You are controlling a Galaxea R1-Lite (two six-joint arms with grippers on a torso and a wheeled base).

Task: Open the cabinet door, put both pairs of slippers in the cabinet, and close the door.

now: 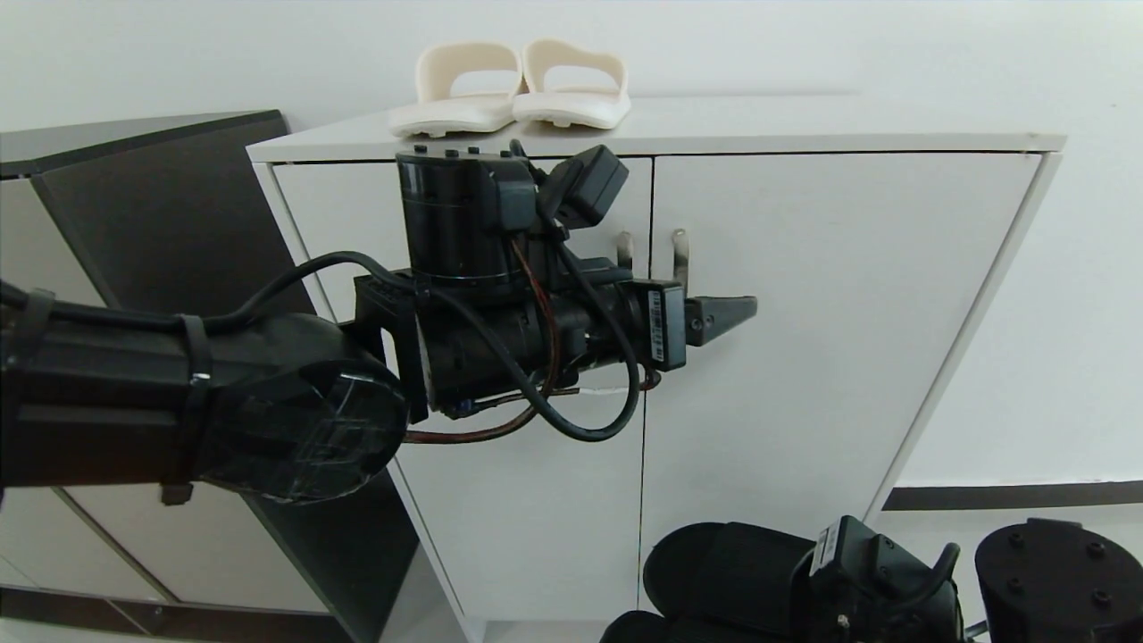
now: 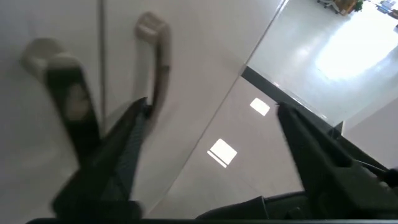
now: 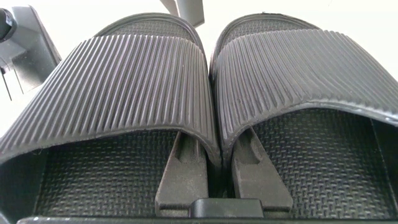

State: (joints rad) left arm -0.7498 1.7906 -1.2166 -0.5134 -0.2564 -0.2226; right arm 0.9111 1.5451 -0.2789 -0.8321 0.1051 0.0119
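Observation:
The white cabinet (image 1: 804,295) has both doors shut, with two metal handles (image 1: 680,254) by the centre seam. A cream pair of slippers (image 1: 513,89) lies on its top. My left gripper (image 1: 732,314) hovers in front of the right door just below the handles. In the left wrist view the left gripper (image 2: 211,109) stands open, one finger (image 2: 121,155) close beside a handle (image 2: 155,56). Low down before the cabinet, my right gripper (image 3: 217,177) is shut on the touching inner walls of the black pair of slippers (image 3: 205,81), also seen as black slippers (image 1: 714,567) in the head view.
A dark grey cabinet (image 1: 170,205) stands against the white cabinet's left side. The white wall (image 1: 1089,313) runs behind and to the right, with a dark skirting strip (image 1: 1009,496) low down. Bright floor (image 2: 323,74) lies beyond the cabinet.

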